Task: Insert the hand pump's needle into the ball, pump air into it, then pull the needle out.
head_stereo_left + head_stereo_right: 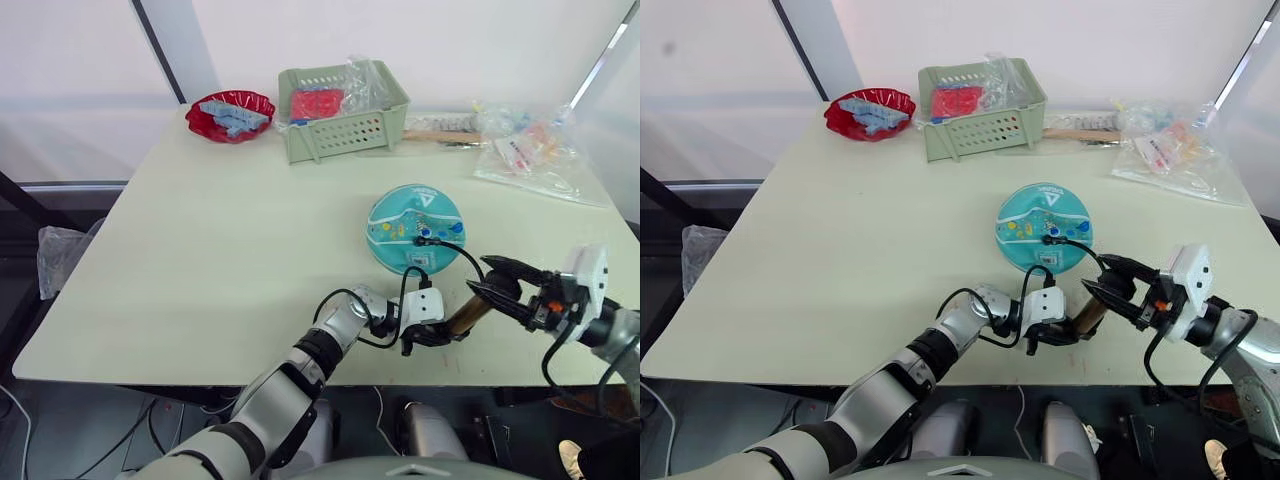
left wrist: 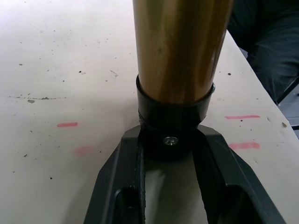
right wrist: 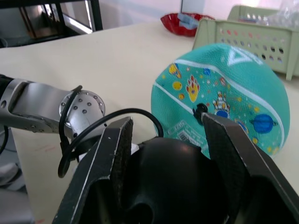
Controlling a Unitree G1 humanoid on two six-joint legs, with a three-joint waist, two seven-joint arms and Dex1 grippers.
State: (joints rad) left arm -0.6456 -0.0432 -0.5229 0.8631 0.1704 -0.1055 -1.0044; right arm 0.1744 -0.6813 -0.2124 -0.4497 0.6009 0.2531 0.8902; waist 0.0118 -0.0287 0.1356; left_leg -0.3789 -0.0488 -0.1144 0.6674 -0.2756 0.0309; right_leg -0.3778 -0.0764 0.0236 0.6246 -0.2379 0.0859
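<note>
Ball point(image 1: 415, 228) sits on the desk point(image 1: 220, 260), right of centre toward the near edge, white triangle logo facing up; needle point(image 1: 423, 239) has its black fitting seated at the ball's near top side, metal pin itself too small to make out; thin black hose point(image 1: 462, 251) arcs from that fitting toward the pump.

Hand pump point(image 1: 466, 318) stands tilted up by the near desk edge, just in front of the ball, bronze cylinder running between the two claws.

Left claw point(image 1: 432, 334) clamped on the pump's black end cap point(image 2: 174, 135); in the left wrist view both fingers point(image 2: 117, 186) press against the cap's sides, cylinder rising straight out beyond them.

Right claw point(image 1: 497, 279) at the pump's other end; in the right wrist view its fingers point(image 3: 114, 154) are parted around the rounded black handle point(image 3: 173, 182), one on each side; right claw is gripping it.

Far side of the desk: green slotted basket point(image 1: 345, 125) with red contents and clear plastic; red bowl point(image 1: 230, 115) with blue bits to its left; clear plastic bags point(image 1: 530, 150) of small items at far right; wooden stick point(image 1: 440, 135) between basket and bags.
</note>
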